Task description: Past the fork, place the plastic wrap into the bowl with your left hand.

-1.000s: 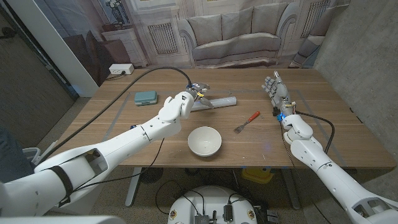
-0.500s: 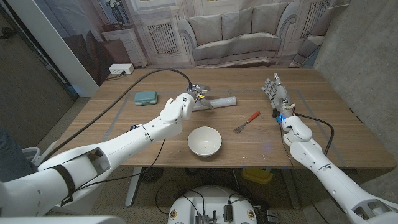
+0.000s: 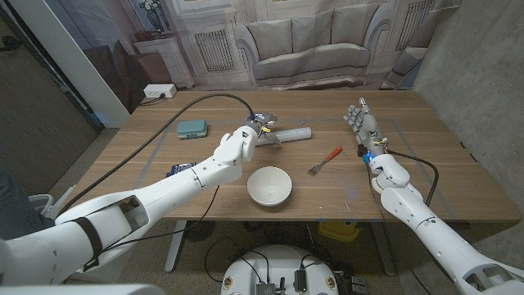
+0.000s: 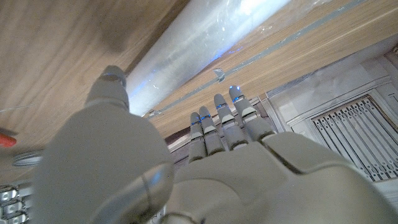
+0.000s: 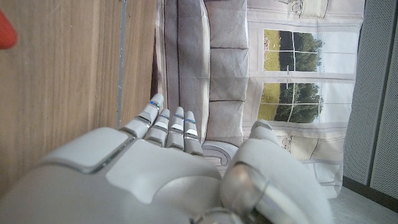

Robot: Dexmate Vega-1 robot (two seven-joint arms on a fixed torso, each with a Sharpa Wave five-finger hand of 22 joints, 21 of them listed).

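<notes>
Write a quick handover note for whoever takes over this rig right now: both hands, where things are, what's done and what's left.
Left robot hand: at the near end of the plastic wrap, fingers open over the roll; no grip shows.
Right robot hand: open, upright by the right side of the table, holding nothing.
Plastic wrap: lying on the table behind the bowl.
Bowl: nothing in it.
Fork: between the bowl and the right robot hand.
Done: the reach to the roll.
Left: grasp, lift, put the roll in the bowl.

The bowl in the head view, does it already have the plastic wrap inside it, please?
No, the bowl is empty, and the plastic wrap lies on the table beyond it.
</notes>
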